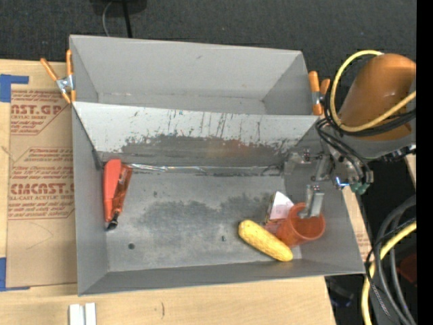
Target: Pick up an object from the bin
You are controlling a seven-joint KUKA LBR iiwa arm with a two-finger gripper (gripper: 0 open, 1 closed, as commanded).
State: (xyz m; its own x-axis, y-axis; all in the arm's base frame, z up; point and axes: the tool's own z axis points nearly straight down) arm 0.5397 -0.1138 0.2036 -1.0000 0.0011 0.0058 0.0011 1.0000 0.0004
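Observation:
My gripper [313,210] hangs at the bin's right side, its lower end right at the rim of a small orange-red cup [302,229], which lies near the front right corner. Whether it touches the cup I cannot tell. A yellow corn-cob-shaped toy [264,240] lies just left of the cup, touching it. A small white and pink card [279,206] leans behind the cup, to the gripper's left.
A long orange-red packet with a dark end [113,190] lies against the bin's left wall, far from the gripper. The arm with its orange cover and yellow cables stands over the bin's right rim.

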